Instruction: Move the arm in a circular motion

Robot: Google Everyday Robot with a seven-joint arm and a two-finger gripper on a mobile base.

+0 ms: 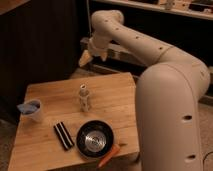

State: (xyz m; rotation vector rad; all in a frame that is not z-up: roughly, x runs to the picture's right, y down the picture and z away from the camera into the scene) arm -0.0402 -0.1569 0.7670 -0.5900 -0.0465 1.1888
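Observation:
The cream-white arm (150, 50) of thick rounded segments with small dark holes reaches from the lower right up and to the left. Its elbow bends near the top centre. It ends in a pale yellowish gripper (85, 59) that points down and left. The gripper hangs in the air above and beyond the far edge of the wooden table (50, 155). It touches nothing and holds nothing that I can see.
On the table stand a small clear bottle (84, 98), a white cup with blue cloth (33, 110), a black striped bar (63, 135), a black bowl (94, 138) and an orange carrot (108, 155). Dark cabinets and shelves stand behind.

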